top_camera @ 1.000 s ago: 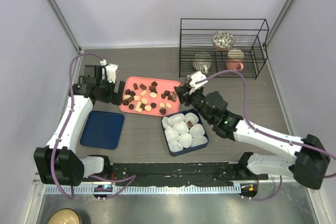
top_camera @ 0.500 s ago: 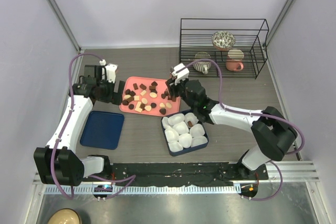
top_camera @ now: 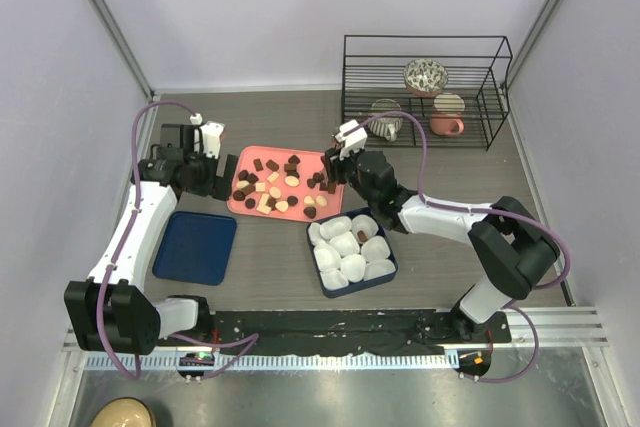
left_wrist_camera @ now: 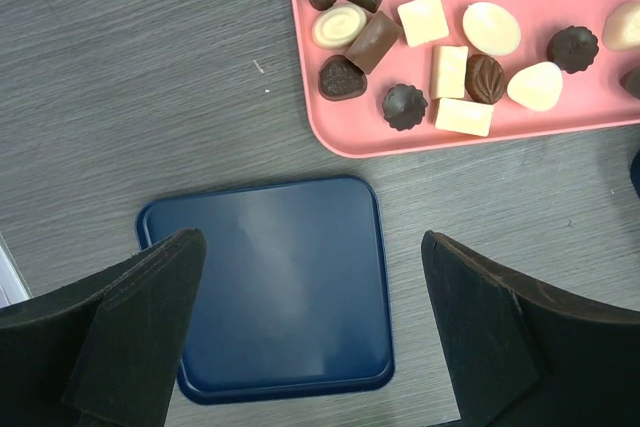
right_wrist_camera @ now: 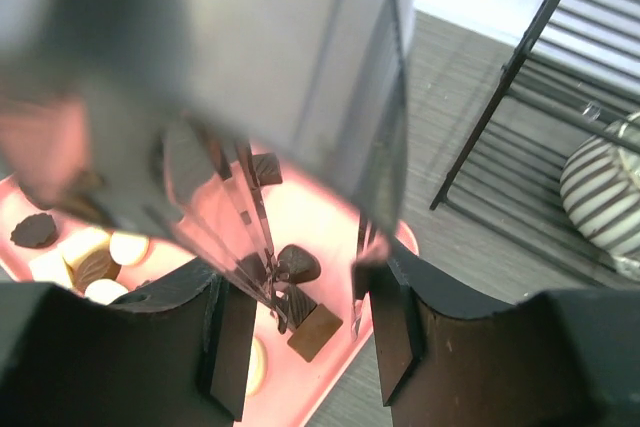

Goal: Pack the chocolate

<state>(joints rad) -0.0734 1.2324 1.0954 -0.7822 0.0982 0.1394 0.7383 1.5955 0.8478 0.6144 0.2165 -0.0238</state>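
Observation:
The chocolate pieces (top_camera: 275, 187), dark, mid-brown and cream, lie on a pink tray (top_camera: 262, 154). My left gripper (top_camera: 224, 175) is open and empty at the tray's left end. In the left wrist view it (left_wrist_camera: 310, 247) hangs over a dark blue flat tray (left_wrist_camera: 270, 287), with chocolates (left_wrist_camera: 405, 105) on the pink tray's corner (left_wrist_camera: 330, 132) above. My right gripper (top_camera: 328, 179) holds metal tongs over the tray's right end. In the right wrist view the tongs straddle a dark piece (right_wrist_camera: 298, 263) and a mid-brown square piece (right_wrist_camera: 318, 330); I cannot tell whether they touch them.
A dark blue box (top_camera: 393, 265) of white crinkled paper cups (top_camera: 345, 245) stands in front of the pink tray; one cup holds a dark chocolate (top_camera: 362, 236). The flat blue tray (top_camera: 195, 245) lies at the left. A black wire rack (top_camera: 425, 87) with bowl and mugs stands back right.
My right arm came down over the pink tray's right end, and the wrist view is motion-blurred. The left arm has not moved.

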